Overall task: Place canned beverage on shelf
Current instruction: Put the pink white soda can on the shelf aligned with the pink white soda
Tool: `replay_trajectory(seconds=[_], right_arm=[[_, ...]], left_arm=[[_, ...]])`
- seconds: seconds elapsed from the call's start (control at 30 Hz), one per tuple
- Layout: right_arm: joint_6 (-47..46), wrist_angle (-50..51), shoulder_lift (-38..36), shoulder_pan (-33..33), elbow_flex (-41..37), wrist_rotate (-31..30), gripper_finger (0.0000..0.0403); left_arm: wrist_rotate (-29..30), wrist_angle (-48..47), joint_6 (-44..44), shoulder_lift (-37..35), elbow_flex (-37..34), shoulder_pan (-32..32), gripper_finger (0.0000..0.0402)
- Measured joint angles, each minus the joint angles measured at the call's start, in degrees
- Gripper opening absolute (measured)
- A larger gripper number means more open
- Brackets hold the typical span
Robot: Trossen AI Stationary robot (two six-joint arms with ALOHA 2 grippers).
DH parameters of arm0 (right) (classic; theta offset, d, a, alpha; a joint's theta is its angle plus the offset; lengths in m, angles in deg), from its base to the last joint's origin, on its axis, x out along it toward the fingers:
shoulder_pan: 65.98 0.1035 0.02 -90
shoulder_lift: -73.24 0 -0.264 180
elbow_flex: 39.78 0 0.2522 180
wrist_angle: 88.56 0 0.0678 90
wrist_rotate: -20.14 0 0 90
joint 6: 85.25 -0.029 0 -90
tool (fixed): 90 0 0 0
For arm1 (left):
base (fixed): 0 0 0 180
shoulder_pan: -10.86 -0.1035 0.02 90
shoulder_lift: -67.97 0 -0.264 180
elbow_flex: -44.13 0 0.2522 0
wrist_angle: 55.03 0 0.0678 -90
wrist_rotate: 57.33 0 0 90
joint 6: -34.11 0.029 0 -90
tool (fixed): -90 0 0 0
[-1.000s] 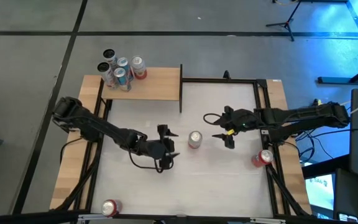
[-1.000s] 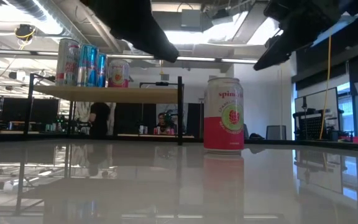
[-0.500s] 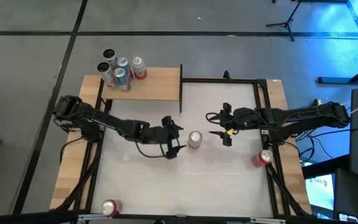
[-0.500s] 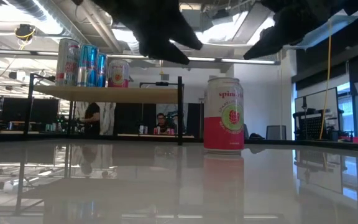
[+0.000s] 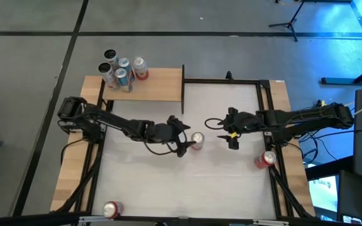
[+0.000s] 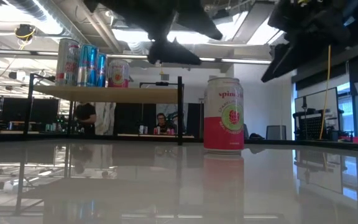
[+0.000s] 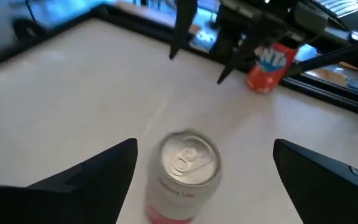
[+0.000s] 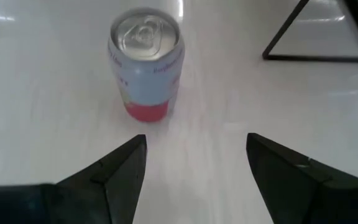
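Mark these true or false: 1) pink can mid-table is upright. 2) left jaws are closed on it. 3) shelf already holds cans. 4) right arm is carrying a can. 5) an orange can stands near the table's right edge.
1) True: the pink can stands upright on the white tabletop.
2) False: the left gripper is open, right beside the can, not gripping.
3) True: several cans stand on the shelf.
4) False: the right gripper is open and empty, just right of the pink can.
5) True: the orange can stands there.

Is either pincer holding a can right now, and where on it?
No, neither. The left pincer is open above and just left of the upright pink can without touching; the right pincer is open, short of it.
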Motion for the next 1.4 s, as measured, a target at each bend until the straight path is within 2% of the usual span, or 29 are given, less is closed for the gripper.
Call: replay_trajectory(seconds=[0.13,0.2,0.43,0.63,0.77,0.97,1.4], right_arm=[[-0.55,1.65,0.00,0.00,-0.01,0.26,0.0271],[-0.93,2.66,0.00,0.00,-0.01,0.27,0.0271],[-1.96,4.11,0.00,-0.02,-1.05,0.29,0.0271],[-1.97,3.98,0.02,-0.02,-1.61,0.28,0.0271],[-1.98,4.01,0.02,-0.04,-1.61,0.28,0.0271],[-1.98,3.99,0.02,-0.04,-1.61,0.28,0.0271],[-2.42,3.90,0.02,-0.04,-1.59,0.26,0.0271]], left_arm=[[-7.33,-3.23,-1.49,2.28,4.27,-1.75,0.0367],[-8.44,-6.21,-1.17,2.98,6.32,-2.20,0.0367],[-3.02,-21.59,0.40,6.12,16.06,-2.36,0.0367],[-4.22,-32.13,2.78,13.31,26.63,-2.61,0.0367],[-4.64,-36.96,3.35,17.23,31.16,-3.77,0.0367],[-7.74,-37.46,4.47,19.02,32.59,-4.97,0.0367],[-7.72,-37.38,4.45,19.54,31.05,-4.98,0.0367]])
